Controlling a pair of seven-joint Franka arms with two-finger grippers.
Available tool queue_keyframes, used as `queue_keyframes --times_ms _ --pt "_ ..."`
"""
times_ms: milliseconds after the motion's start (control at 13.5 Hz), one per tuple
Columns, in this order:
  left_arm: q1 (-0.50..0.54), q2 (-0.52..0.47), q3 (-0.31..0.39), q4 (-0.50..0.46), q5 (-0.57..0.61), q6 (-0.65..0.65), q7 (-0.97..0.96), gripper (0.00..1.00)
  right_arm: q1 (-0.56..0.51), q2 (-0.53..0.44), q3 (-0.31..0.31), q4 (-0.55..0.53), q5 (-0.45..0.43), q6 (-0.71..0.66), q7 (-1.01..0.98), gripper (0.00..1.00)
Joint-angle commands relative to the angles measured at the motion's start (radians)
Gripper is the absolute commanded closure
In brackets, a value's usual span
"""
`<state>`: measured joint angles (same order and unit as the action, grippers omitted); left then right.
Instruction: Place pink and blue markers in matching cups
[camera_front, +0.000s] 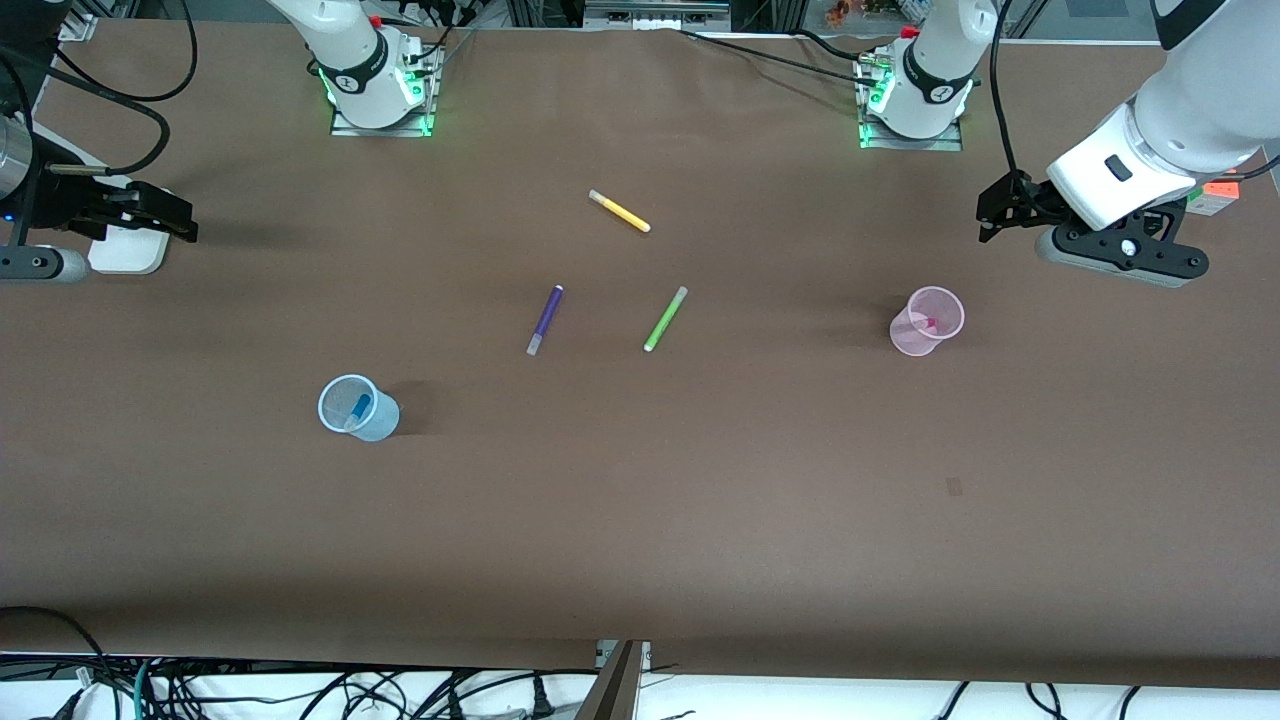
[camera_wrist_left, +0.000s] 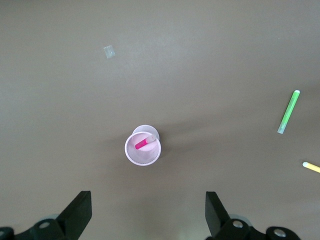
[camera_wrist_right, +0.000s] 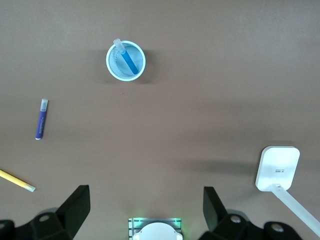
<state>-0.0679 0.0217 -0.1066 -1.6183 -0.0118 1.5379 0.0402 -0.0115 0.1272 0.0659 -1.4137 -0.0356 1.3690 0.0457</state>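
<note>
Brown matte bench (camera_front: 640, 520), cables along its front-camera edge. Pink marker (camera_wrist_left: 142, 144) stands tilted inside pink cup (camera_wrist_left: 143, 149), toward the left arm's end of the bench; blue marker (camera_wrist_right: 129, 59) leans inside blue cup (camera_wrist_right: 125, 61), toward the right arm's end and nearer the front camera. Task looks complete as things lie.

Left gripper (camera_wrist_left: 145, 212) hangs above the bench by the pink cup, fingers spread wide, empty. Right gripper (camera_wrist_right: 145, 210) waits over the bench edge at its own end, fingers wide, empty.

Purple marker (camera_front: 545, 319), green marker (camera_front: 665, 318), yellow marker (camera_front: 619, 211) lie mid-bench, untouched.

Handling judgement: markers light, stiff, smooth-barrelled, likely to slip or roll; best gripped across mid-barrel. Cups thin, light, easily tipped or squashed; any nudge on a leaning marker could topple one.
</note>
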Motion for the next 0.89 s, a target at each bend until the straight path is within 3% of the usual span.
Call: queue_keyframes --times_ms 0,813 --pt "0.019 0.001 -0.002 -0.009 0.015 -0.007 0.033 0.0 -0.007 0.0 0.003 0.002 -0.001 0.004 -0.004 0.0" --pt "0.034 0.012 0.007 0.006 0.013 -0.001 0.035 0.0 -0.007 0.0 0.003 0.004 -0.001 0.005 -0.003 0.0"
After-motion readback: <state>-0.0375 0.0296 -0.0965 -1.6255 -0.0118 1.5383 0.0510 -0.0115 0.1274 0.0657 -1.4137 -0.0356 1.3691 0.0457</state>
